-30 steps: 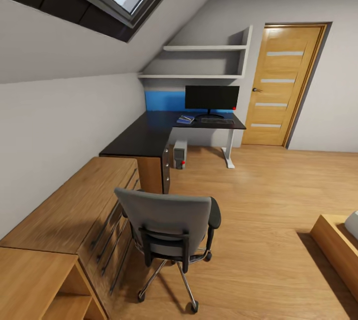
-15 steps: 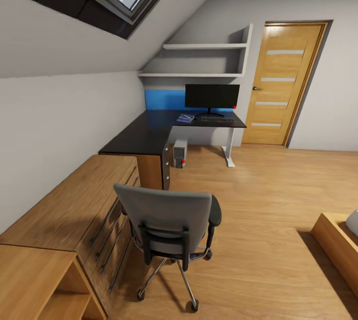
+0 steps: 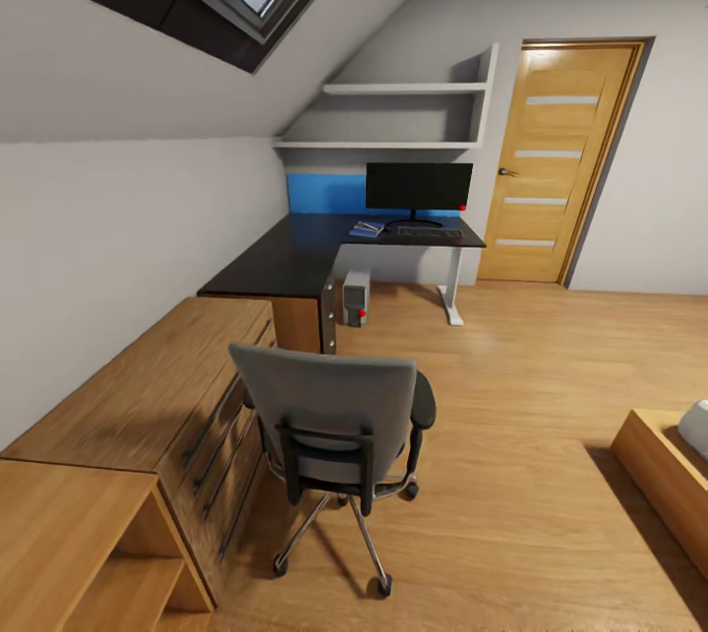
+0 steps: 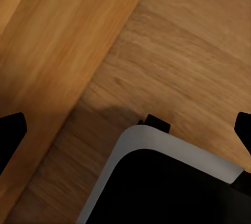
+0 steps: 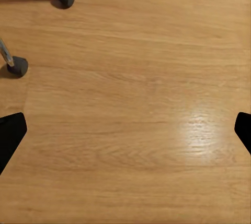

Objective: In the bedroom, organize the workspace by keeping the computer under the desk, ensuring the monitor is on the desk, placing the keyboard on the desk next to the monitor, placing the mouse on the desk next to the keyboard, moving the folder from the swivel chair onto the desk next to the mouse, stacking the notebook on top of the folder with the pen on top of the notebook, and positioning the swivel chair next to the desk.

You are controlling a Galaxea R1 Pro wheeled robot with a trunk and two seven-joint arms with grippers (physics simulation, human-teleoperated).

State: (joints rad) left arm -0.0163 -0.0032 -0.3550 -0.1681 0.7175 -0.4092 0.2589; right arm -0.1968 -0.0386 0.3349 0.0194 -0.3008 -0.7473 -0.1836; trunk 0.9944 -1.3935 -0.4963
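1. At the far end of the room stands the desk (image 3: 285, 263). It is black on top, and everything else here is placed from it.
2. On the desk, at its far end by the door (image 3: 558, 160), stands the monitor (image 3: 419, 186). That part looks done.
3. Just in front of the monitor lies the keyboard (image 3: 429, 232). That looks done too.
4. Beside the keyboard, on the wall side, lies a small blue pile (image 3: 367, 229). It may be the folder with the notebook on it, but it is too small to tell. I cannot make out the mouse or the pen.
5. Under the desk, on the floor (image 3: 511, 386), sits the computer (image 3: 355, 300) with its red light. That part is done.
6. Well apart from the desk stands the chair (image 3: 329, 430). Its back is to us, so I cannot see the seat. It sits beside the low wood cabinet (image 3: 138, 416). I think the chair has to be rolled over next to the desk.
7. Left gripper (image 4: 125, 130): its dark tips sit at the far edges, so it is wide and holds nothing.
8. Right gripper (image 5: 125, 130): also wide and empty, over the floor near two chair wheels.
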